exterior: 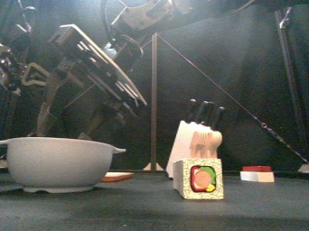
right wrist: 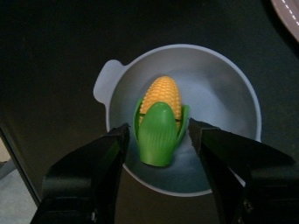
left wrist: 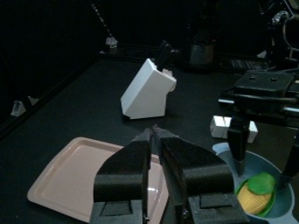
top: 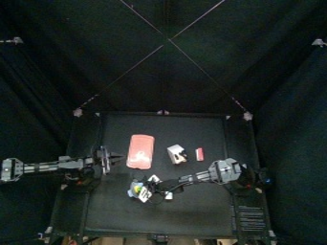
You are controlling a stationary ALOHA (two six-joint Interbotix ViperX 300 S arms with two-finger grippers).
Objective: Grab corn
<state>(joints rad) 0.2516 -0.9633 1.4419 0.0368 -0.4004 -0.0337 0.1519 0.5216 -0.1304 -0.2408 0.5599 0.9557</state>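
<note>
Top cam: high overhead, slanting down, worktop (top: 205, 129) small mid-frame. Front cam: worktop level, close in front of bowl (exterior: 54, 162). Right wrist cam: straight down into same bowl (right wrist: 233, 79), very near. Left wrist cam: oblique across worktop, sharing bowl rim (left wrist: 228, 153).

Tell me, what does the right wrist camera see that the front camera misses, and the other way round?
The right wrist view shows the corn, lying inside the bowl between the open right gripper. The front view shows the white knife block, the small sushi-like block before it and a red-and-white piece farther right; its bowl wall hides any corn. Both show the grey bowl.
</note>
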